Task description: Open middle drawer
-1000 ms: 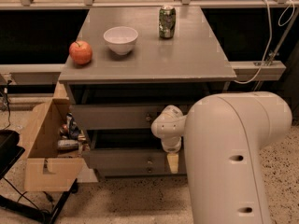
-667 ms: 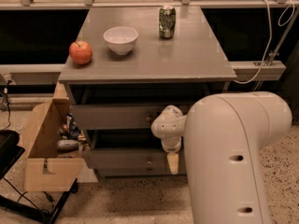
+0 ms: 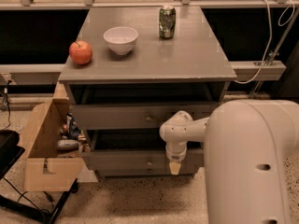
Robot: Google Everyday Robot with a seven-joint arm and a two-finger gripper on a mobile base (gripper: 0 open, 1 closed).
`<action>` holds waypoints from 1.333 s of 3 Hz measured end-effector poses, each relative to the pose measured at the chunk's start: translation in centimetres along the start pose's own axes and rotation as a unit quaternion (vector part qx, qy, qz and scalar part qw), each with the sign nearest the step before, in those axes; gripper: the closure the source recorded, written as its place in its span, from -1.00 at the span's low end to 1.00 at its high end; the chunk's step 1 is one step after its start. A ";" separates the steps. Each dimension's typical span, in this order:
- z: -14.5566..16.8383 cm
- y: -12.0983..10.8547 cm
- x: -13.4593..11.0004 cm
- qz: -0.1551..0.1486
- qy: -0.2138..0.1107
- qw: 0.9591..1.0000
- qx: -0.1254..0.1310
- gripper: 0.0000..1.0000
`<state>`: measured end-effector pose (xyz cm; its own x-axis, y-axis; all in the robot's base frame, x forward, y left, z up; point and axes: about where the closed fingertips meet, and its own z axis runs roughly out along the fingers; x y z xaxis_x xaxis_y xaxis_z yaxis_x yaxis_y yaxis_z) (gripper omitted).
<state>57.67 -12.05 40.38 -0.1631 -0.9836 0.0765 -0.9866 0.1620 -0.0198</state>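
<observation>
The gripper (image 3: 175, 166) sits just right of the middle drawer (image 3: 117, 161)'s knob (image 3: 149, 163), perhaps touching the front; I can't tell its grip. The white arm (image 3: 247, 162) hides the right side, and a cardboard box (image 3: 39, 146) stands left.

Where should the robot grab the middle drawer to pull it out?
Best by the top edge of the middle drawer's front, as the drawer is already ajar. The front is flat, but the knob is not the only part to pinch. The top edge faces up, so come straight down from above, one finger on each side. The gripper hangs just right of the knob, but it likely needs no shift left.
</observation>
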 end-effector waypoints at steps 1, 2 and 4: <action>-0.8 2.6 -0.4 0.027 -0.023 0.999 -0.022 0.27; -2.3 6.3 -0.8 0.067 -0.044 0.996 -0.044 0.75; -2.1 6.5 -0.8 0.066 -0.043 0.996 -0.045 0.43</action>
<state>51.41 -10.08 42.29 -0.2946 -0.9556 -0.0065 -0.9536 0.2936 0.0663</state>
